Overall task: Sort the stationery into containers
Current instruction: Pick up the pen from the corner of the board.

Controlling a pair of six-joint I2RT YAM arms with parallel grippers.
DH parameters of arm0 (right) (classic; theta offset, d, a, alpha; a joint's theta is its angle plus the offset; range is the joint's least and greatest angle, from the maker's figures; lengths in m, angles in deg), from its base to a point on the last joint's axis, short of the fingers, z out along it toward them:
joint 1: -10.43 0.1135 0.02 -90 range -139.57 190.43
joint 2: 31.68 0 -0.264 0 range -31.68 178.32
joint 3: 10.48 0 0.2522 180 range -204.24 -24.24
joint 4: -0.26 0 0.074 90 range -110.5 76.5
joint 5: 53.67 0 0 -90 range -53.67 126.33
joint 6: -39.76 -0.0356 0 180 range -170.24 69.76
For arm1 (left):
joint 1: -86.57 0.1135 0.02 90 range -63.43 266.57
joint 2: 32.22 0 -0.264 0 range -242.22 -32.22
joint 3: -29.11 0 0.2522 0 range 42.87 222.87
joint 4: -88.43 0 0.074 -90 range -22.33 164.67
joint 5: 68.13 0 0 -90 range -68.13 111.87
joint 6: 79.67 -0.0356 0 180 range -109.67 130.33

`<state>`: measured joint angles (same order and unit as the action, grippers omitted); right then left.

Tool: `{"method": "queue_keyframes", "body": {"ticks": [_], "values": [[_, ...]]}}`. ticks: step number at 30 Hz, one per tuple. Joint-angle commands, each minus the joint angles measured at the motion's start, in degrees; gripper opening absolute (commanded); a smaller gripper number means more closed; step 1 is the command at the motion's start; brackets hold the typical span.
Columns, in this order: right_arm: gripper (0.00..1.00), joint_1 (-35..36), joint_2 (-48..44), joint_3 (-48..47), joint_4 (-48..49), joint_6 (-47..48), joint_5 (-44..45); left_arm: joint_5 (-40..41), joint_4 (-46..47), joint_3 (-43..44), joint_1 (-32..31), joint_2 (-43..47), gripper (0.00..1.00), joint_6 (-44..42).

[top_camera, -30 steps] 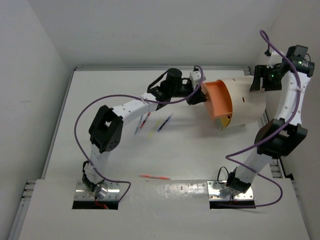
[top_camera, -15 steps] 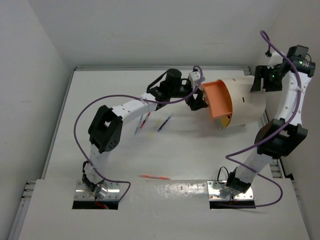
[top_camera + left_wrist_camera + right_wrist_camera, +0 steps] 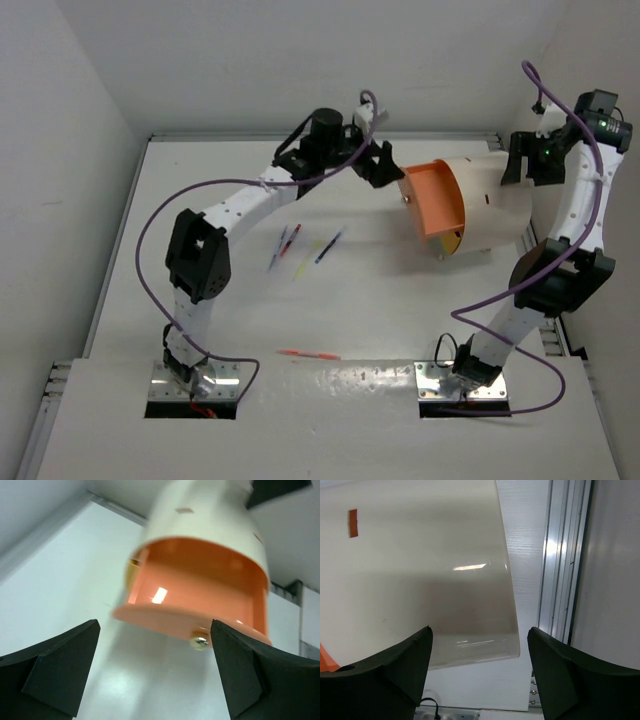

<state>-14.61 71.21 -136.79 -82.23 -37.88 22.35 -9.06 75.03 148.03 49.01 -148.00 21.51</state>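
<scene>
My left gripper [image 3: 155,630] is spread wide and empty, just before the orange drawer [image 3: 200,585] of the cream drum [image 3: 490,200]; right gripper [image 3: 479,630] parted over the drum's rear, contact uncertain; pens [image 3: 290,240] lie on the table [image 3: 380,300].

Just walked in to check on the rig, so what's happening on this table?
Two robot arms are at a cream drum whose orange drawer sticks out. The left gripper hangs open just in front of the drawer, holding nothing. The right gripper is open at the drum's back end; whether it touches is unclear. A few pens lie in the middle of the table, and an orange-red pen lies near the arms' bases.
</scene>
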Motion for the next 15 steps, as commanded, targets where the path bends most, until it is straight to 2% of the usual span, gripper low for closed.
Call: {"method": "queue_keyframes", "body": {"ticks": [1, 4, 5, 7, 9, 10, 11, 13, 14, 15], "values": [[0.76, 0.1, -0.1, -4.2, -1.3, -2.6, -0.3, 3.2, -6.1, 7.6, 3.9, 5.4, 1.00, 2.4], [0.78, 0.1, -0.9, -5.8, -1.6, -4.2, -0.7, 9.3, -13.1, 7.2, 3.2, 8.7, 1.00, -7.0], [0.79, 0.1, -1.4, -6.7, -1.5, -4.8, -0.6, 14.3, -14.5, 6.0, 2.1, 9.8, 1.00, -10.8], [0.80, 0.2, -2.2, -8.9, -2.0, -5.2, -0.8, 17.7, -17.8, 2.6, 1.5, 13.2, 1.00, -13.0], [0.80, 0.3, -2.6, -10.9, -3.6, -5.2, -1.1, 14.1, -23.5, -0.4, 2.3, 16.4, 1.00, -16.7], [0.80, 0.5, -3.0, -11.9, -4.3, -5.2, -1.5, 9.6, -25.3, -1.8, 3.1, 17.8, 1.00, -19.4], [0.80, 0.8, -4.2, -12.8, -4.7, -5.1, -2.1, 1.3, -29.5, -4.7, 4.4, 20.5, 1.00, -25.4], [0.80, 1.4, -6.3, -12.4, -5.5, -4.7, -2.8, -1.8, -34.9, -7.3, 4.3, 23.1, 1.00, -30.9], [0.80, 2.2, -8.5, -11.0, -5.8, -4.7, -3.4, -3.6, -40.6, -10.0, 3.6, 25.2, 0.99, -36.3], [0.80, 2.8, -9.9, -9.9, -6.2, -4.7, -3.9, -3.3, -43.0, -11.7, 2.7, 26.4, 0.92, -38.6]]}}
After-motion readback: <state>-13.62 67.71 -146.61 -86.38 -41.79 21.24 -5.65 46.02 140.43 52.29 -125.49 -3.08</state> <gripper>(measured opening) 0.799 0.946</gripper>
